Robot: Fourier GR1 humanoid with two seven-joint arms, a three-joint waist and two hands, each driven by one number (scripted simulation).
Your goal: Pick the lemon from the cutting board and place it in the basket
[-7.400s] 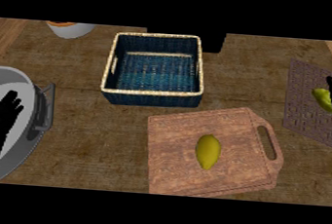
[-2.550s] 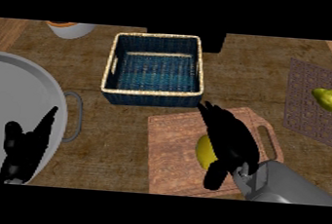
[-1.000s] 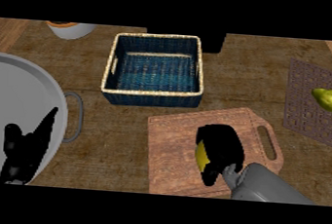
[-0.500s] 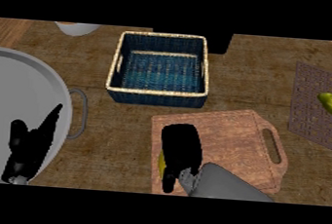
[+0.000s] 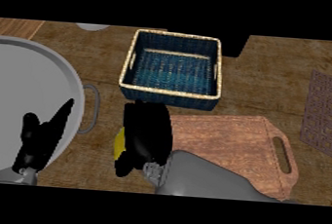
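No writing legible. Right hand (image 5: 147,132) curled round lemon (image 5: 119,145) at cutting board's (image 5: 231,143) left edge; left hand (image 5: 41,139) fingers straight.

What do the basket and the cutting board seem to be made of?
The basket looks woven, perhaps wicker: ribbed blue walls, pale braided rim. The cutting board looks like matte reddish-brown wood, with faint grain streaks and a slot handle.

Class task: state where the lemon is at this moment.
In the head view the lemon sits low and left of centre, held in the right hand, just off the cutting board's left edge, below the basket.
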